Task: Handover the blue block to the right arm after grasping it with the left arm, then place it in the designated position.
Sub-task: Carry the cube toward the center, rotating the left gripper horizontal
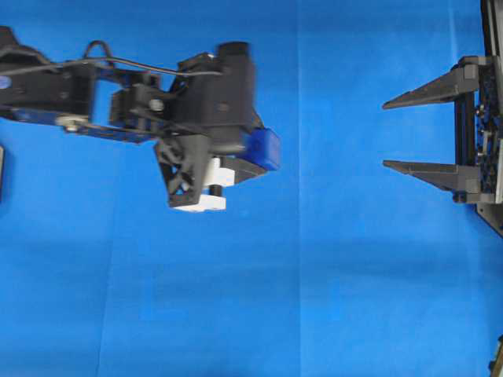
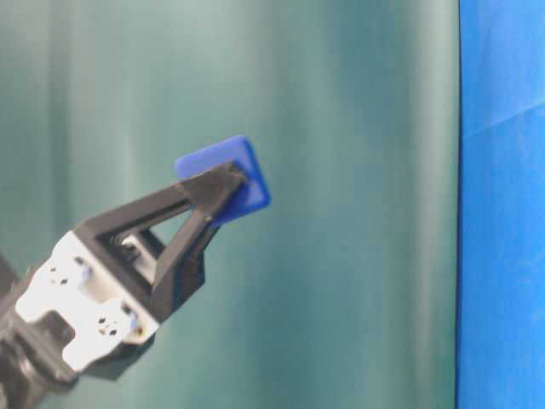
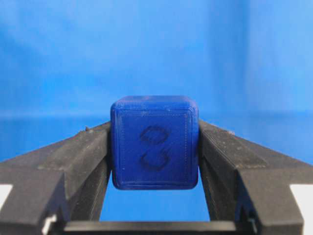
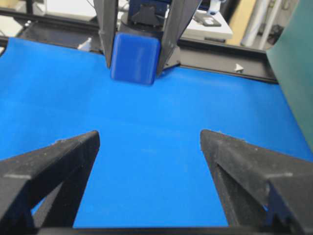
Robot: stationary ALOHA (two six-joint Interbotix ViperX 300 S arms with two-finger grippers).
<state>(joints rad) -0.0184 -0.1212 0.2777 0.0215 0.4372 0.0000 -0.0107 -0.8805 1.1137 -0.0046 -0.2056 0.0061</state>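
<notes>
My left fingers [image 3: 73, 161] pinch the blue block [image 3: 154, 142] by two opposite faces, lifted clear of the blue tabletop [image 1: 236, 298] with its front exposed, so my right fingers [image 4: 49, 166], spread wide and empty well apart, can take it.

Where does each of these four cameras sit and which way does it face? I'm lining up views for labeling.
Overhead: above, looking down at blue cloth; left gripper, right gripper.
Table-level: low, sideways at green backdrop; left gripper.
Left wrist: looks along its fingers pinching the blue block.
Right wrist: between open fingers, facing the left gripper.
All share the block.
</notes>
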